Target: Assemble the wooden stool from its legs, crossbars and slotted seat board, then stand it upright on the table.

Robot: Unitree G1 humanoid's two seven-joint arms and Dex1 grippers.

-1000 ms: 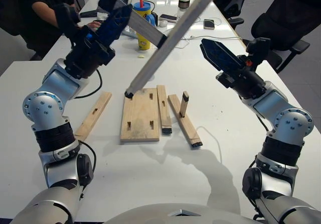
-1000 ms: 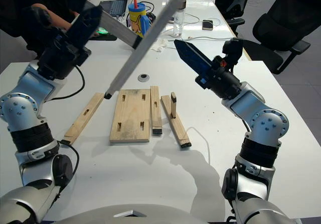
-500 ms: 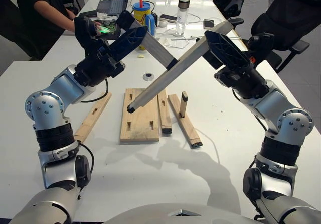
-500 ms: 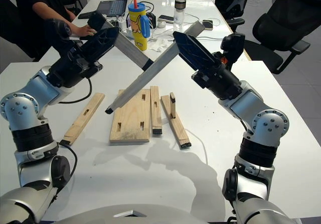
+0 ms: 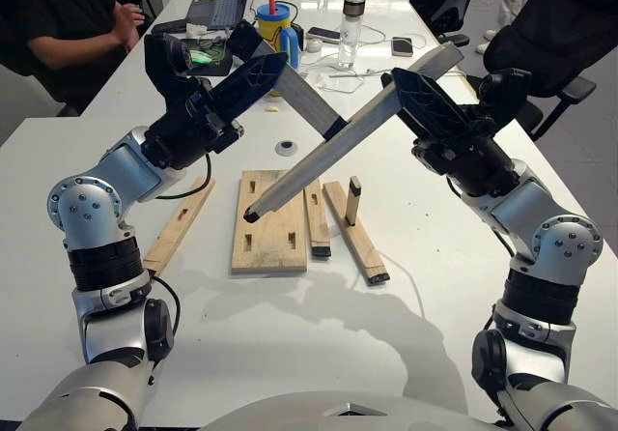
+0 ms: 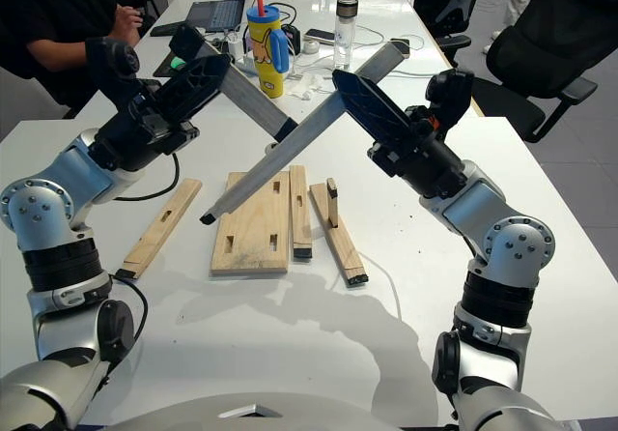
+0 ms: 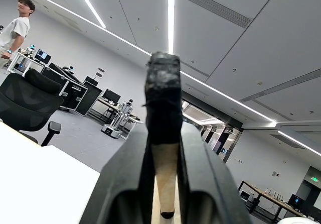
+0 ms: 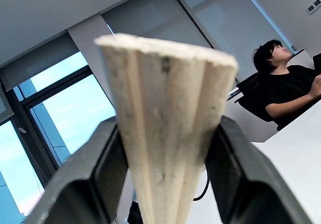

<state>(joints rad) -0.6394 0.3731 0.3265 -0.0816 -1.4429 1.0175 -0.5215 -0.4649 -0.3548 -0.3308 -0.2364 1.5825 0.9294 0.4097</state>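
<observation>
My left gripper [image 5: 261, 69] clamps the crossbar [image 5: 309, 100], my right gripper [image 5: 407, 90] the leg [image 5: 309, 165]; pushing skewed toward four o'clock could jam their joint.

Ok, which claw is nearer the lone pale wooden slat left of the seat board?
Left. The left claw, gripping a short bar, hangs on the slat's side of the board; the right claw, gripping a long bar, opposite.
</observation>
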